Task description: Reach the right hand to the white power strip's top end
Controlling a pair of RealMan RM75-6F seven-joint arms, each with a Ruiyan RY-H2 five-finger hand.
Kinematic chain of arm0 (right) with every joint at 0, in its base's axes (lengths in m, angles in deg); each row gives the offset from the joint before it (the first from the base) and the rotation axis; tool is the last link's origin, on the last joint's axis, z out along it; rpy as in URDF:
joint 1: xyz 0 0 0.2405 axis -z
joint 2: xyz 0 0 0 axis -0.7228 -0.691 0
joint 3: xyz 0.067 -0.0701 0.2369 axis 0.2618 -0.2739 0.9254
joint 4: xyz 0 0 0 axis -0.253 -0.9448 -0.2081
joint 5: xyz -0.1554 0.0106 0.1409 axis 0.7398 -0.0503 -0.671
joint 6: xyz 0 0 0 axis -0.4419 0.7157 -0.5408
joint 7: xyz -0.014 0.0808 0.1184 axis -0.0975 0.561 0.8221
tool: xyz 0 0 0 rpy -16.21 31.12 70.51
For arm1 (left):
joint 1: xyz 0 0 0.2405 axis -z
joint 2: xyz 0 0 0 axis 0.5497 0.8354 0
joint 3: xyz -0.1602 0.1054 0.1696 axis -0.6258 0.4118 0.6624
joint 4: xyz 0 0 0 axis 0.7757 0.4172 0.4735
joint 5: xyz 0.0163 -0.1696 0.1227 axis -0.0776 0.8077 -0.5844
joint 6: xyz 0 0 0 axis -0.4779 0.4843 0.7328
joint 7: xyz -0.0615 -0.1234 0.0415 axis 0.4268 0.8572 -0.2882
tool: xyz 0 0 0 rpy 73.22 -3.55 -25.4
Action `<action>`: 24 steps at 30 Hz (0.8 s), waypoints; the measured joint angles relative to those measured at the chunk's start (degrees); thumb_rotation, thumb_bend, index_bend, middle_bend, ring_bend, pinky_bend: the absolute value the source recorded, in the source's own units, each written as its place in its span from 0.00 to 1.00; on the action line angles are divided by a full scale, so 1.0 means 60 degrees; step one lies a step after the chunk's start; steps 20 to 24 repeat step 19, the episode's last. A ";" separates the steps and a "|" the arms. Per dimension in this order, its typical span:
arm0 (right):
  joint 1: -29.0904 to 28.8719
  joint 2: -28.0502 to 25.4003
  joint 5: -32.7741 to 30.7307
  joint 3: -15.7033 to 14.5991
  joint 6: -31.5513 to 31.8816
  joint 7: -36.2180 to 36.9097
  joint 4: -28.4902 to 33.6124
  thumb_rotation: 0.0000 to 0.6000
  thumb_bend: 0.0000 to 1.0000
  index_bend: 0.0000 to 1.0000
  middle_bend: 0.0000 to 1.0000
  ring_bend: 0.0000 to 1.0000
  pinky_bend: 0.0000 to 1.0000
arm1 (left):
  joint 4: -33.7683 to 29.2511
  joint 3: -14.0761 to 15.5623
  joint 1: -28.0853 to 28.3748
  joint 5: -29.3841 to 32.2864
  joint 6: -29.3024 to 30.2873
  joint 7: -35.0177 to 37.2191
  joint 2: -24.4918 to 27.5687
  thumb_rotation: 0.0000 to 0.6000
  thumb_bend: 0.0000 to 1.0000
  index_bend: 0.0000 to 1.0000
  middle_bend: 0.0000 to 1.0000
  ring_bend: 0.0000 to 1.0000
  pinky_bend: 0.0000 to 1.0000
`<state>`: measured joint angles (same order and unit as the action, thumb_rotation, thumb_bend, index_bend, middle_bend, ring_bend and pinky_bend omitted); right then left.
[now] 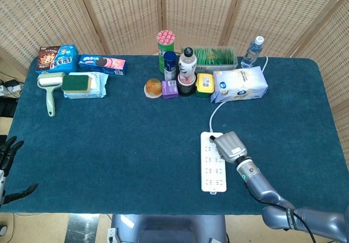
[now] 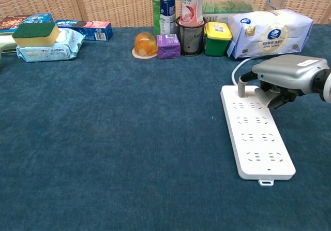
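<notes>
At the far left, my left hand (image 1: 8,158) hovers over the table's edge with its fingers spread and nothing in them; it has no part in this step.

Going right along the back of the table (image 1: 109,145), a green sponge (image 1: 78,82) lies on top of a pack of wipes (image 1: 87,87). In the middle group, a dark mesh cup (image 2: 190,38) holds a white bottle with a red label (image 2: 192,3); whether anything else is inside, I cannot see. Behind the yellow tin (image 2: 217,38) stands a clear box (image 1: 216,58) filled with green, grass-like material.

The white power strip (image 2: 256,132) lies flat on the cloth at the right, its long side running away from me, with the cable leaving its far end. My right hand (image 2: 282,78) is over this top end. One fingertip (image 2: 241,90) points down to the strip's upper corner and seems to touch it, though I cannot be sure of contact. The other fingers are curled under the palm and hold nothing.

I judge the reach nearly finished. The next move needs only a small lowering to settle the hand on the top end, without pushing the strip or catching the cable.
</notes>
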<state>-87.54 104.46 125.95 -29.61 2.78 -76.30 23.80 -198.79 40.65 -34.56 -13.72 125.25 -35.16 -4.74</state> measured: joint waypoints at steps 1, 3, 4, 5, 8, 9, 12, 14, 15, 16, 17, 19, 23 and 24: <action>-0.0002 -0.0080 0.0044 0.0031 0.0057 -0.0002 0.0118 1.00 0.91 0.33 0.91 1.00 1.00 | -0.0003 -0.0003 0.0011 0.0011 -0.0020 0.0011 0.0007 1.00 0.12 0.00 0.00 0.00 0.01; -0.0007 -0.0298 0.0137 0.0126 0.0211 -0.0007 0.0417 1.00 0.91 0.33 0.91 1.00 1.00 | -0.0006 -0.0001 0.0019 0.0000 -0.0031 0.0025 0.0018 1.00 0.12 0.00 0.00 0.00 0.01; -0.0006 -0.0404 0.0171 0.0169 0.0281 -0.0008 0.0559 1.00 0.91 0.33 0.91 1.00 1.00 | -0.0004 0.0006 0.0015 -0.0018 -0.0021 0.0043 0.0024 1.00 0.12 0.00 0.00 0.00 0.01; -0.0004 -0.0510 0.0202 0.0207 0.0345 -0.0010 0.0701 1.00 0.91 0.33 0.91 1.00 1.00 | 0.0001 0.0010 0.0010 -0.0029 -0.0011 0.0056 0.0028 1.00 0.12 0.00 0.00 0.00 0.01; 0.0050 -0.0857 0.0341 0.0329 0.0632 0.0041 0.1171 1.00 0.91 0.33 0.91 1.00 1.00 | 0.0019 0.0019 -0.0004 -0.0054 0.0023 0.0128 0.0042 1.00 0.12 0.00 0.00 0.00 0.01; 0.0096 -0.1001 0.0424 0.0369 0.0785 0.0087 0.1360 1.00 0.91 0.33 0.91 1.00 1.00 | 0.0028 0.0021 -0.0007 -0.0059 0.0031 0.0158 0.0049 1.00 0.12 0.00 0.00 0.00 0.01; 0.0270 -0.1358 0.0686 0.0427 0.1199 0.0225 0.1765 1.00 0.90 0.33 0.91 1.00 1.00 | 0.0061 0.0034 -0.0014 -0.0085 0.0045 0.0243 0.0071 1.00 0.12 0.00 0.00 0.00 0.01; 0.0411 -0.1546 0.0895 0.0433 0.1468 0.0322 0.1977 1.00 0.90 0.33 0.91 1.00 1.00 | 0.0079 0.0045 -0.0018 -0.0116 0.0056 0.0286 0.0086 1.00 0.12 0.00 0.00 0.00 0.01; 0.0490 -0.1637 0.1020 0.0430 0.1610 0.0379 0.2079 1.00 0.89 0.33 0.91 1.00 1.00 | 0.0086 0.0051 -0.0018 -0.0129 0.0057 0.0302 0.0090 1.00 0.12 0.00 0.00 0.00 0.01; 0.0608 -0.1735 0.1196 0.0416 0.1805 0.0468 0.2209 1.00 0.89 0.33 0.91 1.00 1.00 | 0.0090 0.0056 -0.0012 -0.0139 0.0046 0.0317 0.0096 1.00 0.12 0.00 0.00 0.00 0.01; 0.0706 -0.1808 0.1337 0.0396 0.1965 0.0544 0.2305 1.00 0.89 0.33 0.91 1.00 1.00 | 0.0089 0.0058 -0.0002 -0.0142 0.0028 0.0322 0.0101 1.00 0.12 0.00 0.00 0.00 0.01; 0.0966 -0.2032 0.1722 0.0322 0.2352 0.0760 0.2526 1.00 0.89 0.33 0.91 1.00 1.00 | 0.0078 0.0060 0.0024 -0.0143 -0.0023 0.0316 0.0108 1.00 0.12 0.00 0.00 0.00 0.01; 0.0966 -0.2032 0.1722 0.0322 0.2352 0.0760 0.2526 1.00 0.89 0.33 0.91 1.00 1.00 | 0.0078 0.0060 0.0024 -0.0143 -0.0023 0.0316 0.0108 1.00 0.12 0.00 0.00 0.00 0.01; 0.0966 -0.2032 0.1722 0.0322 0.2352 0.0760 0.2526 1.00 0.89 0.33 0.91 1.00 1.00 | 0.0078 0.0060 0.0024 -0.0143 -0.0023 0.0316 0.0108 1.00 0.12 0.00 0.00 0.00 0.01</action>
